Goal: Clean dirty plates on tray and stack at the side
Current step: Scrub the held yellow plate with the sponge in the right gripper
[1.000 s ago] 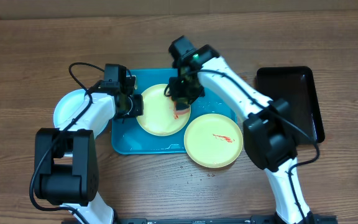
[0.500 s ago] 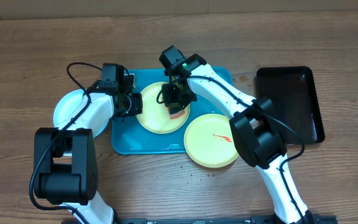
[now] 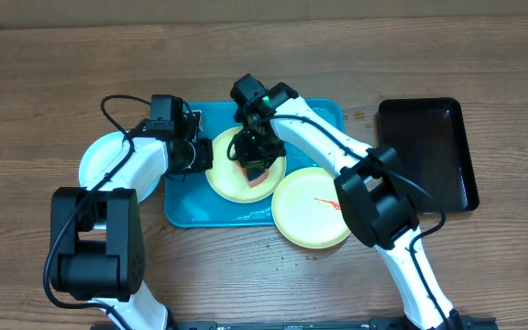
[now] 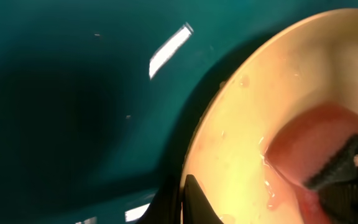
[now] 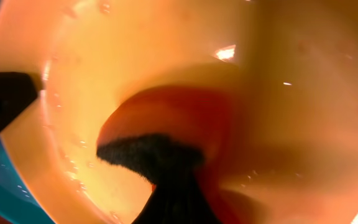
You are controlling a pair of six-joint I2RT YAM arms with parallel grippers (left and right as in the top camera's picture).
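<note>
The turquoise tray [image 3: 186,207] sits mid-desk with a pale yellow-green plate [image 3: 227,181] flat in it. Its twin [image 3: 305,222] overlaps the tray's near rim, and the light blue plate [image 3: 99,160] lies toward the left edge. These look like thin, light plastic, wet and slippery (likely to skate unheld), best pinched at the rim. The left gripper [image 3: 198,154] nips the trayed plate's rim; the right gripper [image 3: 255,158] clamps a pinkish sponge [image 3: 260,176] against its centre
</note>
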